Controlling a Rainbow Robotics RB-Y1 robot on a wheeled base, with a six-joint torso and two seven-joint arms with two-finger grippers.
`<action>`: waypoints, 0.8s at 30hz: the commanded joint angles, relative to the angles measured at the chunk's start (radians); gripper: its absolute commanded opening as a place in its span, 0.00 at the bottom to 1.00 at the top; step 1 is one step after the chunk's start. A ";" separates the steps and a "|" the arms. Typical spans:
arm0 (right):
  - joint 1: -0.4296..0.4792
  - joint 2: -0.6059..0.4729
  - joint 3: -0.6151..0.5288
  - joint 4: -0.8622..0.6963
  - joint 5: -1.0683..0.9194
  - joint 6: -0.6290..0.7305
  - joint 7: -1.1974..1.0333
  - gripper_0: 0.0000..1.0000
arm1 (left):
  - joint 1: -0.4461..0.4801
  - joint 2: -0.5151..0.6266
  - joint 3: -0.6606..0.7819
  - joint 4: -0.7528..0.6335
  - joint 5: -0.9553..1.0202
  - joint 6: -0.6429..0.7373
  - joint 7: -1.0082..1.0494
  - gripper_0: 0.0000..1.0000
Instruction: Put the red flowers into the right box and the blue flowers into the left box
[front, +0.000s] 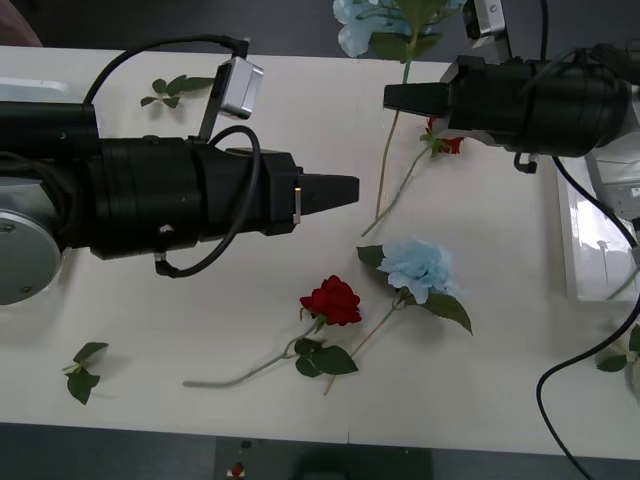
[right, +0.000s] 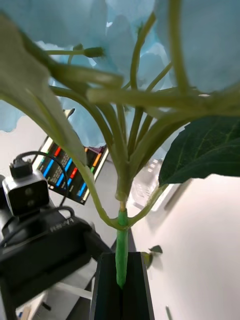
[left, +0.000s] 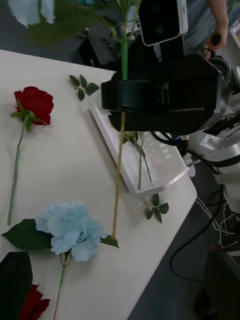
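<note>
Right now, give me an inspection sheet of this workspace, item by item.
Surface: white table, mostly bare in the middle.
Job's things: one blue flower held up by its stem; a second blue flower and a red rose lie near the front edge; another red rose lies under the right arm; the right box sits at the table's right edge with stems inside.
Clutter: loose leaf sprigs on the table.
Grippers: right gripper shut on the blue flower's stem, raised; left gripper open, holding nothing, above the table.
Cables: black cables hang by the right box.
Surroundings: a person's hand beyond the table.
</note>
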 joint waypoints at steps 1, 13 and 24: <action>-0.054 0.018 0.028 -0.032 -0.040 -0.029 -0.059 0.00 | -0.063 -0.049 -0.016 0.049 -0.020 -0.011 0.052 1.00; -0.066 0.037 0.039 -0.053 -0.071 -0.032 -0.078 0.00 | -0.158 -0.121 -0.066 0.180 -0.110 -0.022 0.058 1.00; -0.066 0.037 0.039 -0.053 -0.071 -0.032 -0.078 0.00 | -0.190 -0.095 -0.106 0.181 -0.075 -0.023 0.096 0.00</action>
